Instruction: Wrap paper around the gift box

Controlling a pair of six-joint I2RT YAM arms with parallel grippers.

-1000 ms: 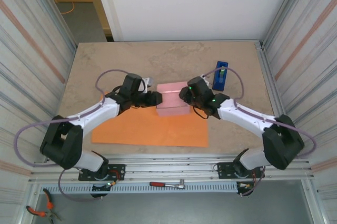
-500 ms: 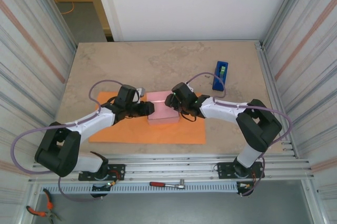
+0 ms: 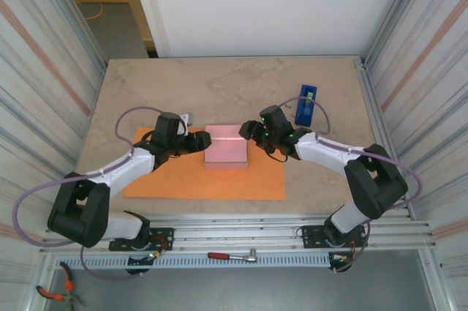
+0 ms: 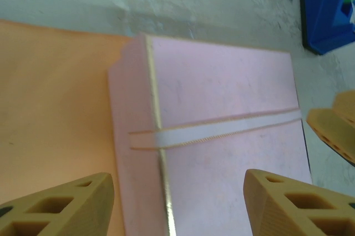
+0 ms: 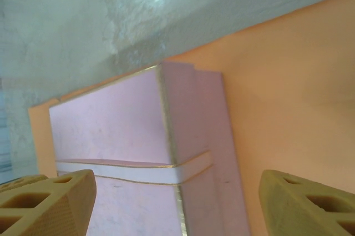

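Both claws flank the gift box (image 3: 227, 148), one on each side, low over the table (image 3: 219, 84). My left gripper (image 4: 178, 180) has its jaws spread, with one finger (image 4: 61, 205) over the paper (image 3: 205, 181) and the other over the box's top. Nothing is clamped and I see no contact. My right gripper (image 5: 177, 177) is the same: jaws wide, box corner between and below them, no grip. The right claw's fingertips also show at the edge of the left wrist view, just beside the box.

Where the box is: flat on the orange sheet, about mid-width, but right up at the sheet's far edge. Most of the paper lies nearer to me. I judge it was set there so the sheet can be folded up and over it. I'd guess it sits too far back for an even wrap and wants a nudge toward the middle first. With both claws spread on opposite sides, I read this as box placed and wrap not yet begun — no fold in the paper anywhere.

Containers: the box lid is on, with gold trim along its rim and a pale ribbon band running across the top and down the side. The contents are hidden, so I can't say if it holds anything. The blue tape dispenser (image 3: 306, 105) stands upright off the sheet, beyond my right claw — a green bit shows at its top, too small to tell more.
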